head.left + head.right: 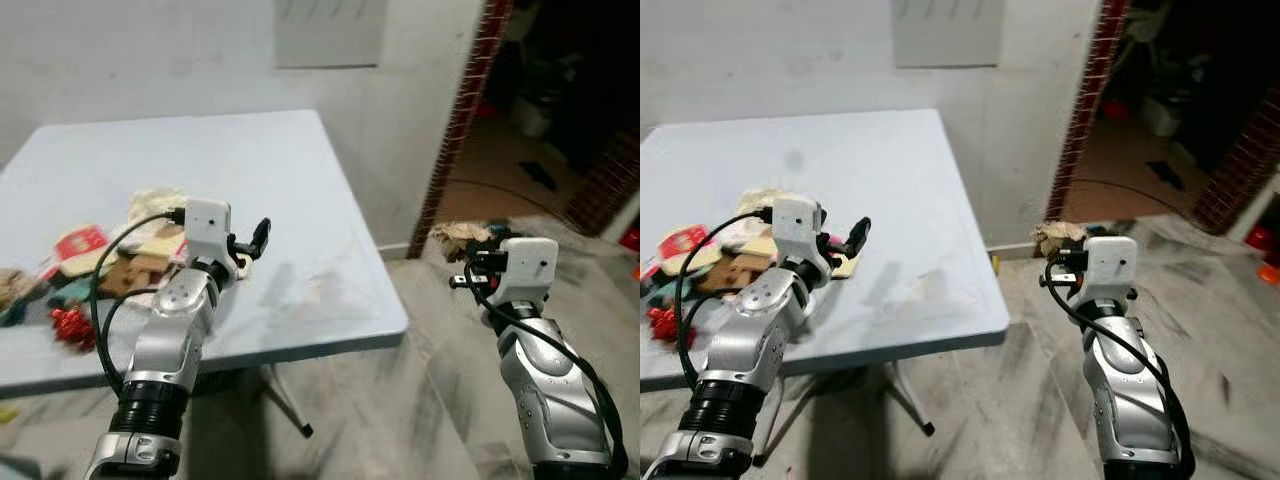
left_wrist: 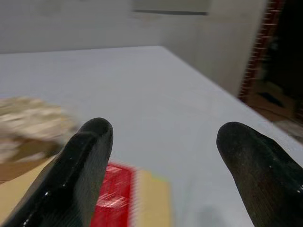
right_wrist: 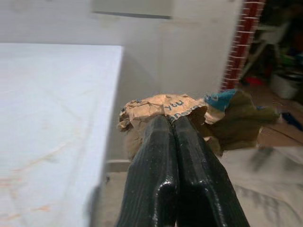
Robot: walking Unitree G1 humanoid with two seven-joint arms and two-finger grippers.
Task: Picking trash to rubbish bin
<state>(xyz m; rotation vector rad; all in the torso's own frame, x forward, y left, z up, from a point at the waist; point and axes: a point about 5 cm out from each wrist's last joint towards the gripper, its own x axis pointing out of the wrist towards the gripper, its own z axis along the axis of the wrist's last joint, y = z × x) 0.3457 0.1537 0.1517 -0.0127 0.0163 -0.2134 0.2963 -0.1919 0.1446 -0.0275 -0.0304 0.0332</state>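
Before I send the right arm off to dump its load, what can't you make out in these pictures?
- Rubbish bin: I cannot place it; the dark doorway in the eye views is too dim to read.
- Trash pile: cut off by the left edge of the eye views and partly hidden by the left arm.
- Crumpled paper in the right gripper: its print is too small and folded, and its underside sits behind the shut jaws.
- Red packet: blurred in the left wrist view.

Table [image 1: 300, 180]: pale blue-grey square top, folding metal legs seen beneath the near edge, set on a grey marbled floor [image 1: 420, 400] close to a white wall. A heap of trash [image 1: 120, 255] is spread over the top's left part: cardboard pieces, crumpled paper, a red-and-white packet [image 1: 80, 243], a shiny red wrapper [image 1: 72, 325] near the front edge.
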